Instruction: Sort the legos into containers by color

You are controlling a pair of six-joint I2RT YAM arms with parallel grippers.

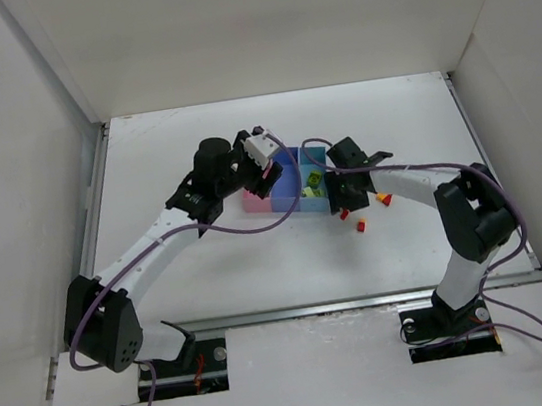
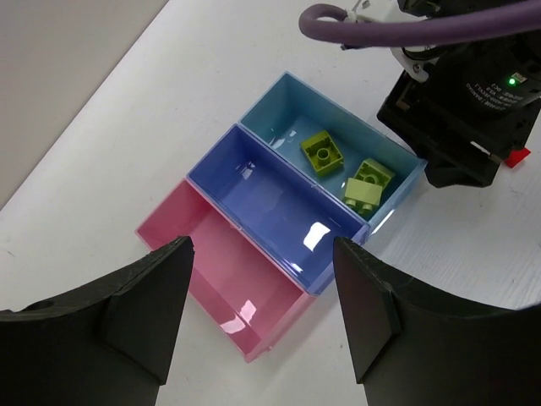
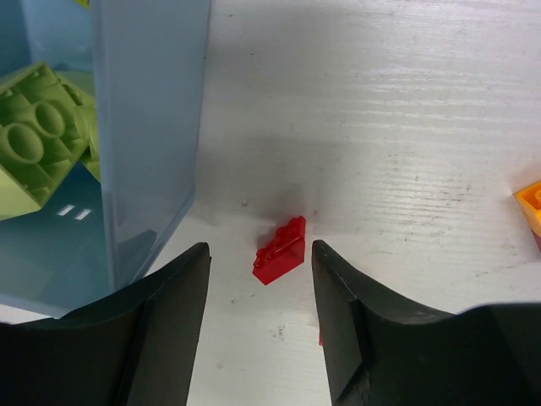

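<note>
Red plastic, one small brick lies on the white tabletop just beside the outer long wall of the light blue bin, a narrow strip of bare surface between them. The right gripper hangs over it with fingers spread, one tip on each side, neither touching the brick. To its right the surface runs open as far as an orange-yellow brick at the edge of the wrist view.

From above, a second red brick sits near the first, both on the near side of the bins.

The bins number three, joined wall to wall: light blue, medium blue and pink. Two yellow-green bricks show plainly in the light blue one; whether a paler piece beside the second is a third I cannot tell.

The left gripper hovers above the pink bin, fingers held wide apart and holding nothing. White walls fence the tabletop on the left, right and far sides.
</note>
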